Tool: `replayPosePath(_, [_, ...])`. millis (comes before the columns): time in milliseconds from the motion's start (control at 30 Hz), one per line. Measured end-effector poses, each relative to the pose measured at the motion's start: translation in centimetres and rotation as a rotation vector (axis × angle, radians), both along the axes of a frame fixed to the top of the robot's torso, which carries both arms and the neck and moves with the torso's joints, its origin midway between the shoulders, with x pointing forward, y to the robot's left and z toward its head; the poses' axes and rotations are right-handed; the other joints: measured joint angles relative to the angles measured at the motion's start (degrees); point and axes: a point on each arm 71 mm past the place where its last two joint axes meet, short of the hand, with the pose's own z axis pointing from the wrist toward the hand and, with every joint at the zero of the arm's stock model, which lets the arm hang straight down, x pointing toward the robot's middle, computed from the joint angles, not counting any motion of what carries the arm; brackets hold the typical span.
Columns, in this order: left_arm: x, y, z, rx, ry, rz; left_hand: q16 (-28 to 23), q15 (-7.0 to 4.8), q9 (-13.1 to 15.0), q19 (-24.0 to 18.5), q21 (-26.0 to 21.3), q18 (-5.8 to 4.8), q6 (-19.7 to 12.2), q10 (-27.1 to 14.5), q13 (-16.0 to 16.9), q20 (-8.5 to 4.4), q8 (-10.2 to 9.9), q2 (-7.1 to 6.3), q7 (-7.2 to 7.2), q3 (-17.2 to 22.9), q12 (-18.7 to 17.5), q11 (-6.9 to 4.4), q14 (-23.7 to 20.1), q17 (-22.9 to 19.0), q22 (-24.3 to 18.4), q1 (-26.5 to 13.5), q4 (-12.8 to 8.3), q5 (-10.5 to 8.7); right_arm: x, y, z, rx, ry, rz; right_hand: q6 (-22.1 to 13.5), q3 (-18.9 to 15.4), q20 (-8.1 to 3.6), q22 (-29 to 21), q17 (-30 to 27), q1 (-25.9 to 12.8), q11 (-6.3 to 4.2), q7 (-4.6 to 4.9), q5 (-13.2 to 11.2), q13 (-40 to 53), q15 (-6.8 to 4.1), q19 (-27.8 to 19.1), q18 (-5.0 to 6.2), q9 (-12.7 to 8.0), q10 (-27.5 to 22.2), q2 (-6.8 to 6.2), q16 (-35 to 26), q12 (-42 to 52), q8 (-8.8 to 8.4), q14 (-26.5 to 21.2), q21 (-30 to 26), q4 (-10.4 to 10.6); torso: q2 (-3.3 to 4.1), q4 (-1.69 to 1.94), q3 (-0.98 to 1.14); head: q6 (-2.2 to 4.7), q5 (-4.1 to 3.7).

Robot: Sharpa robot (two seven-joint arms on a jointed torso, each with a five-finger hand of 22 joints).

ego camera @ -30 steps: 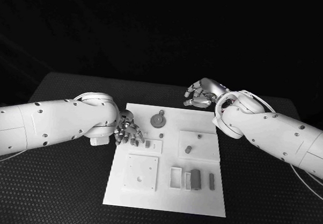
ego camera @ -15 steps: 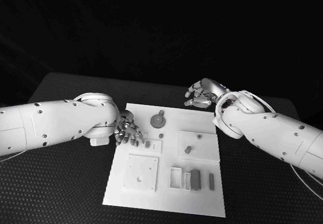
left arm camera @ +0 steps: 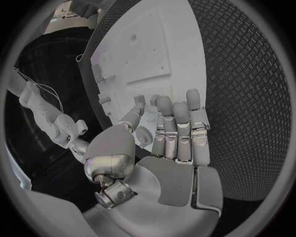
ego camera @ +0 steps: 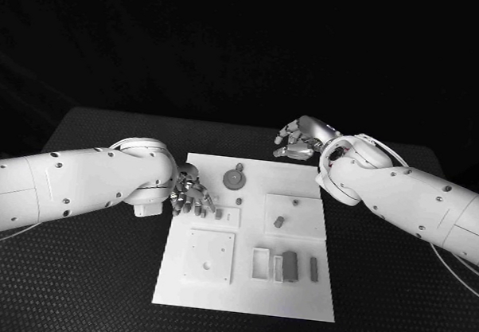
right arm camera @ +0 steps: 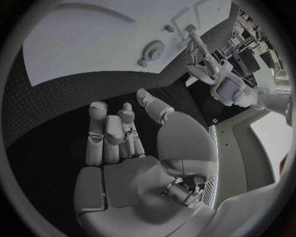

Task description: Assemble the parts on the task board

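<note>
1. I have one black table (ego camera: 89,278) under the rig, and one white task board (ego camera: 243,294) lies in its middle, between my two arms.
2. My left hand (ego camera: 189,195) hovers at the board's left edge, fingers extended and slightly apart, holding nothing. In the left wrist view the left hand (left arm camera: 166,133) has its fingertips over the board near some small parts.
3. My right hand (ego camera: 302,138) sits beyond the board's far right corner, over bare table, fingers loosely curled around nothing.
4. I count one round disc part (ego camera: 235,180) at the far end, one dark block (ego camera: 288,263) and one slim bar (ego camera: 313,268) nearer me, and roughly four small pieces (ego camera: 280,219) mid-board; the exact count is hard to tell.
5. My read: assembly looks barely begun. Most parts lie loose, neither hand carries one, and nearly all placements remain.
</note>
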Motion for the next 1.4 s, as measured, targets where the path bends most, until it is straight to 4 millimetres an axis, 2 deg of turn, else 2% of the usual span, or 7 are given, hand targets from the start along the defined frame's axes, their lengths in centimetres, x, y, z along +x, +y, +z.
replayPosePath(433, [0.3,0.7,1.0,-0.042,-0.025,0.028,0.00,-0.01,0.04,0.21,-0.04,0.00,0.00,0.00,-0.14,-0.21,0.00,0.00,0.00,-0.23,0.00,0.00,0.01,-0.16,0.00,0.00,-0.28,0.00,0.0,-0.1,0.0,-0.001,0.000,-0.002,0.05,0.00,0.00,0.00,0.00,0.00,0.00,-0.05,0.00,0.01,0.00,0.00,0.00,0.00,0.00,0.00,0.00,0.00,0.00,0.00,0.00,0.00,-0.02,-0.06,0.05,0.15,0.00])
replayPosePath(533, [0.6,0.9,1.7,-0.090,-0.056,0.051,-0.93,0.42,-0.28,-0.60,-1.24,0.00,-1.63,-1.13,-0.76,0.58,-1.25,0.27,0.78,0.32,-0.97,1.13,-0.90,-0.84,0.03,1.17,-1.27,0.00,0.0,-0.1,0.0,-0.001,0.000,-0.003,0.07,0.00,0.00,0.00,0.00,0.00,0.00,-0.04,0.00,0.01,0.00,0.00,0.01,0.00,0.00,0.00,0.00,0.00,0.00,0.00,0.00,0.00,-0.02,-0.05,0.05,0.23,-0.09])
replayPosePath(667, [1.0,1.1,2.5,-0.244,-0.111,0.106,-2.72,1.95,-0.49,-2.86,-2.92,0.00,-3.02,-3.32,-1.88,2.01,-1.98,-0.88,1.99,3.47,-2.74,2.21,-3.01,-1.91,-0.01,7.01,-1.38,4.71,0.1,-0.4,-0.1,-0.004,0.000,-0.009,0.08,0.00,0.00,0.00,0.00,0.00,0.00,-0.05,0.00,-0.02,0.00,0.00,0.00,0.00,0.00,0.00,0.00,0.00,0.00,0.00,0.00,0.00,-0.02,-0.01,0.04,0.38,-0.29])
replayPosePath(867, [1.4,0.4,3.6,-0.470,-0.226,0.134,-9.84,5.25,-0.75,-8.42,-4.66,0.00,-5.73,-7.62,-6.71,5.16,-3.49,-4.70,4.21,9.39,-10.47,4.75,-6.66,-5.54,-3.56,13.97,-1.50,1.95,0.2,-0.6,-0.1,-0.005,0.000,-0.013,-0.08,0.00,0.00,0.00,0.00,0.00,0.00,0.11,0.00,-0.04,0.00,0.00,0.00,-0.05,0.00,0.00,0.00,0.00,0.00,0.00,0.00,0.00,-0.04,0.07,0.06,0.58,-0.38])
replayPosePath(1067, [0.9,-0.9,3.9,-0.564,-0.347,0.059,-17.16,7.03,-2.64,-9.64,-4.66,0.00,-7.78,-7.78,-16.87,6.33,-5.38,-6.24,5.59,11.15,-30.46,9.00,-4.56,-7.87,-9.91,21.32,-1.74,1.95,0.2,-0.8,-0.1,-0.007,0.000,-0.018,-0.09,0.00,0.00,0.00,0.00,0.00,0.00,0.10,0.00,-0.04,0.00,0.00,0.00,-0.05,0.00,0.00,0.00,0.00,0.00,0.00,0.00,0.00,-0.03,0.10,0.07,0.86,-0.31])
replayPosePath(1267, [0.1,-2.3,3.7,-0.484,-0.514,-0.162,-18.48,7.66,-4.59,-8.49,-4.66,0.00,-10.47,-10.92,-21.16,7.06,-7.13,-8.13,5.77,10.34,-38.08,10.90,-2.75,-7.49,-11.59,23.93,-1.91,1.22,0.3,-1.0,-0.1,-0.007,0.000,-0.022,-0.10,0.00,0.00,0.00,0.01,0.00,0.00,0.09,0.00,-0.04,0.00,0.00,0.01,-0.05,0.00,0.00,0.00,0.00,0.00,0.00,0.00,0.00,-0.01,0.10,0.04,1.06,-0.17])
replayPosePath(1400, [-0.5,-3.7,3.3,-0.409,-0.608,-0.312,-19.13,8.13,-5.44,-9.02,-4.66,0.00,-12.49,-11.59,-22.65,7.59,-8.12,-10.95,5.12,9.81,-40.21,11.56,-3.22,-7.22,-12.23,24.02,-1.59,0.62,0.4,-1.2,-0.2,-0.005,-0.001,-0.030,-0.11,0.00,0.00,0.00,-0.04,0.00,0.00,0.07,0.00,-0.04,0.00,0.00,0.00,-0.11,0.00,0.00,0.00,0.00,0.00,0.00,0.00,0.00,0.02,0.04,0.04,1.24,-0.12])
